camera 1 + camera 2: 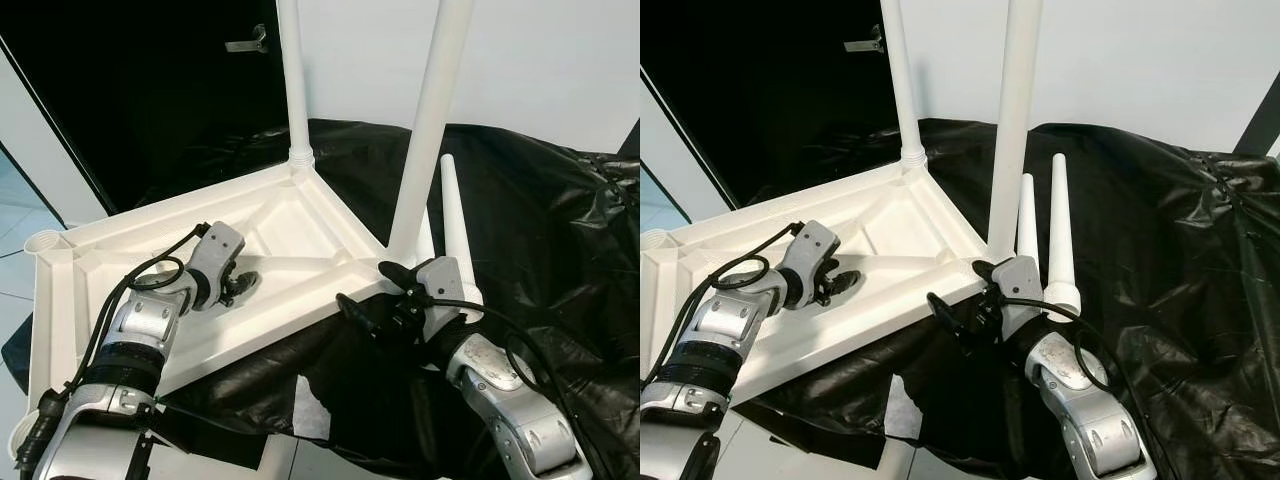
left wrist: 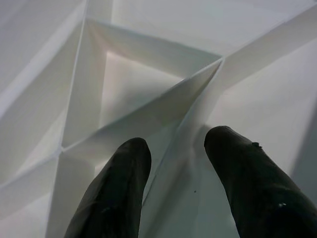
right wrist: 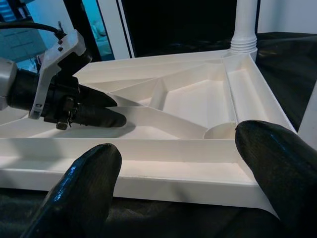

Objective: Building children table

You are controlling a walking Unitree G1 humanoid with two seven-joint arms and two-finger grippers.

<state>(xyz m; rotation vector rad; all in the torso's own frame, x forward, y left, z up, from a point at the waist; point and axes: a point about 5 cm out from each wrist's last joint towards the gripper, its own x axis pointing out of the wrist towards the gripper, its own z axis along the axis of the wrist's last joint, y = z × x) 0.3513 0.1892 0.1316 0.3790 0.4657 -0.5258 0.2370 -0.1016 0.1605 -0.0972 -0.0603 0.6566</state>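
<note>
Tabletop (image 1: 290, 225) lies upside down on black sheet (image 1: 540, 230), two legs fitted; left gripper (image 1: 240, 283), jaws open, should press its ribs while the open right gripper (image 1: 375, 300) steadies the near edge

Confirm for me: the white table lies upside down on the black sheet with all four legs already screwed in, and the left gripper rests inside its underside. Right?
Not quite. Only two legs stand in the upside-down table; two more lie loose on the black sheet by the right gripper, as the right eye view shows. The left gripper does rest inside the underside.
</note>
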